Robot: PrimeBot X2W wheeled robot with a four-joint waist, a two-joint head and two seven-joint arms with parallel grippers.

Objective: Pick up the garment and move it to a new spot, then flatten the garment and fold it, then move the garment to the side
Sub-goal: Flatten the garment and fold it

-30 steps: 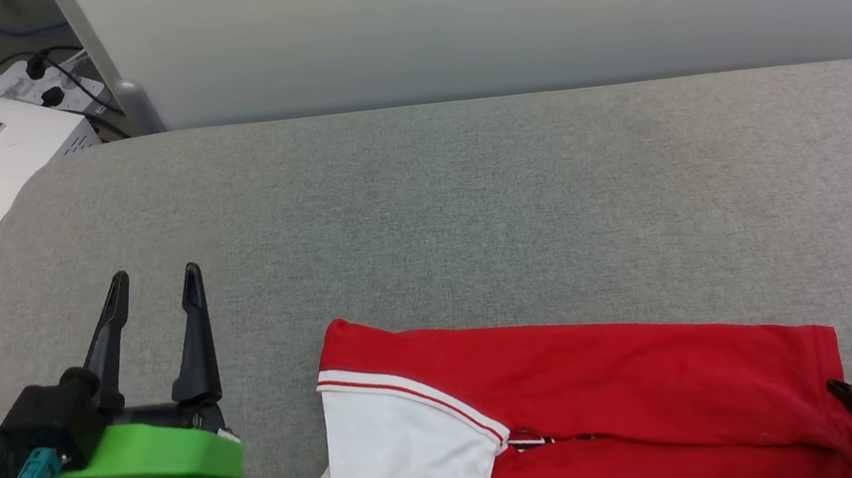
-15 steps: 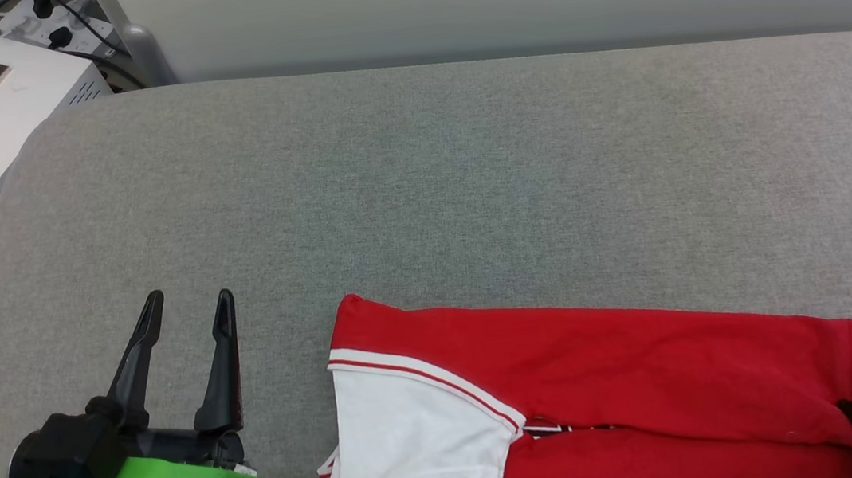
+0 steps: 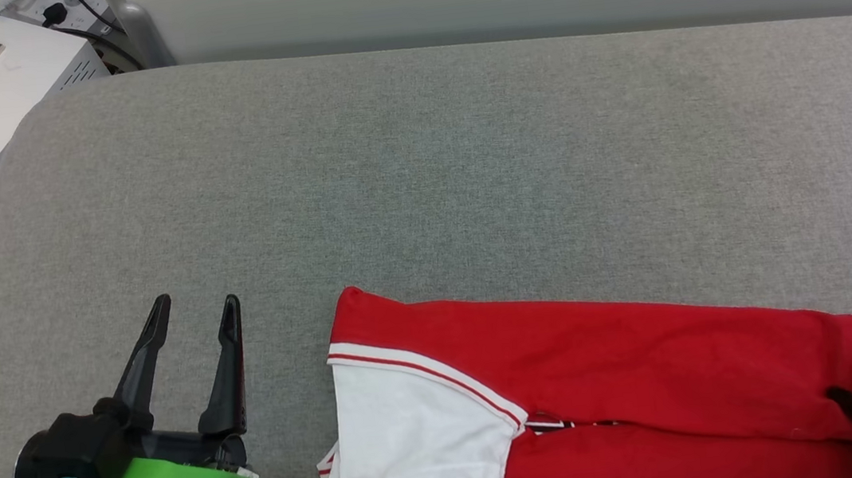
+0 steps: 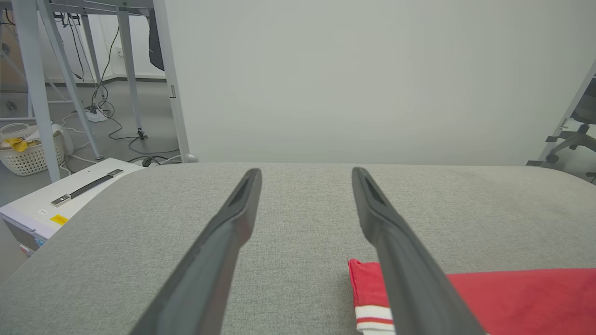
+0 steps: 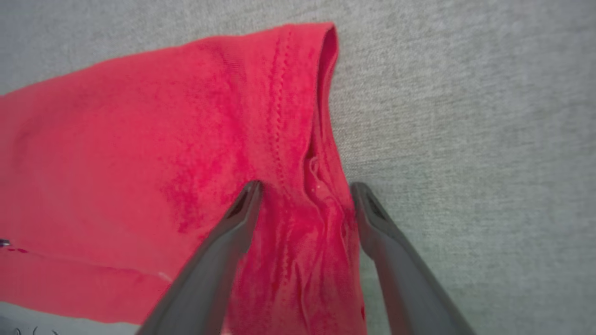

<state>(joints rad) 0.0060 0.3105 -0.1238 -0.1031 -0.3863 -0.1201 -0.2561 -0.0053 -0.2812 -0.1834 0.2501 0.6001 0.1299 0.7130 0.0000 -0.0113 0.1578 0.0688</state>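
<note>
Fingers [image 5: 219, 251] apart and empty, my right gripper [image 5: 305, 186] straddles the bunched hem [image 5: 321, 218] of the red jersey [image 3: 650, 374] at 3 o'clock, likely to pinch it. It lies folded in a long band at 6 o'clock on the grey table [image 3: 416, 152]; my left gripper [image 3: 196, 301] hovers spread, empty, at 9 o'clock.

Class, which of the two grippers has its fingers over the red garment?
The right gripper: its open fingers straddle the bunched hem of the garment. The left gripper, also open, is over bare grey surface beside it.
</note>
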